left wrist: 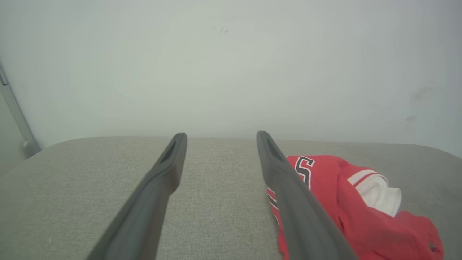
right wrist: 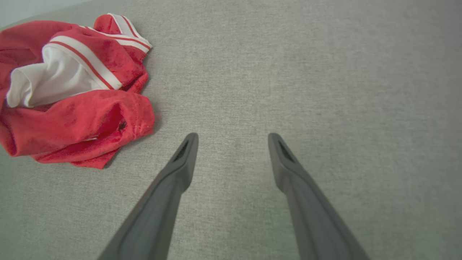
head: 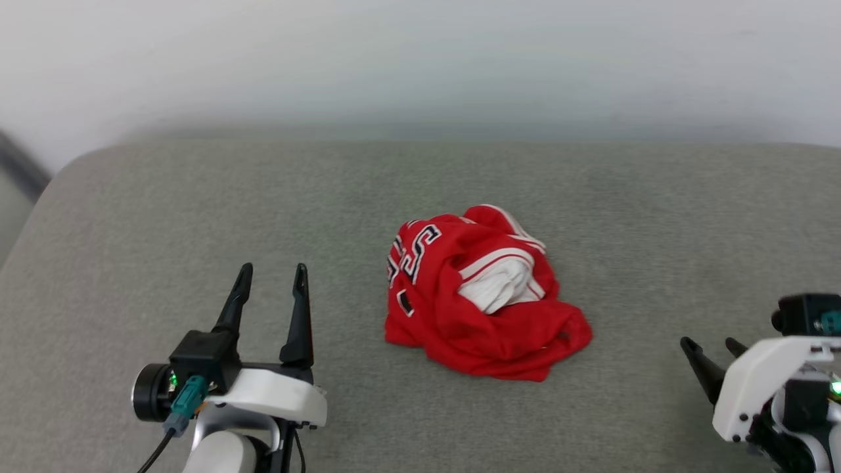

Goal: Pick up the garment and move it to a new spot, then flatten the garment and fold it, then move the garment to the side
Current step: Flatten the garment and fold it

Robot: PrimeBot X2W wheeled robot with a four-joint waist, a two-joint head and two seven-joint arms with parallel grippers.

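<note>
The garment (head: 476, 295), a red jersey with white-striped trim, black lettering and white lining showing, lies crumpled in a heap on the grey fabric surface (head: 164, 210), a little right of centre. My left gripper (head: 272, 267) stands open at the lower left, well left of the heap, with nothing between its fingers. My right gripper (head: 709, 343) is open at the lower right, apart from the heap. In the left wrist view the garment (left wrist: 361, 209) lies right of the left gripper (left wrist: 221, 135). The right wrist view has the garment (right wrist: 68, 90) at upper left of the right gripper (right wrist: 232, 135).
A pale wall (head: 420, 59) rises behind the surface's far edge. The surface's rounded left corner (head: 72, 164) drops off beside a dark strip (head: 20, 164). Bare grey fabric lies all around the heap.
</note>
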